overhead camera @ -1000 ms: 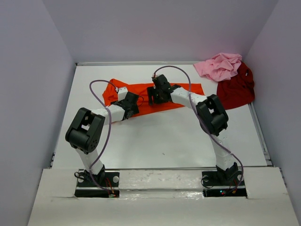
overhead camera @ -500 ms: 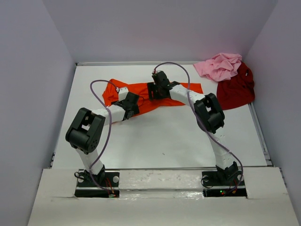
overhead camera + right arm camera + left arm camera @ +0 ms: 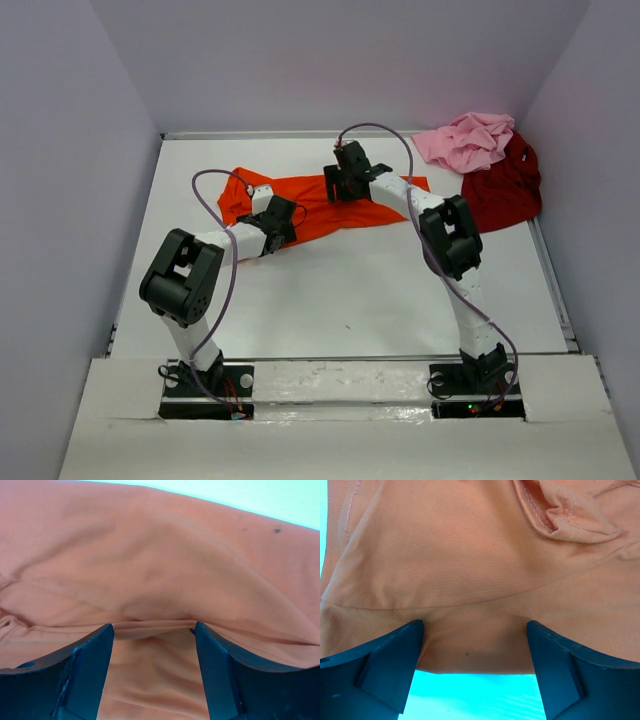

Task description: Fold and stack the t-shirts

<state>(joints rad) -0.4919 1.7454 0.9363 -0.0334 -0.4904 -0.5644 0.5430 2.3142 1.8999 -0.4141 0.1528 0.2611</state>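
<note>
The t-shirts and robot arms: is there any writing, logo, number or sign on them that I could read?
No readable text anywhere.
The orange t-shirt: plain cloth in all three views, no print or tag writing.
The pink t-shirt and the dark red t-shirt: no print visible.
The left arm and the right arm: no label that can be read from above.

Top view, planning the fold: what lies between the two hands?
Only orange t-shirt cloth spans from the left hand to the right hand; the top view shows it.
</note>
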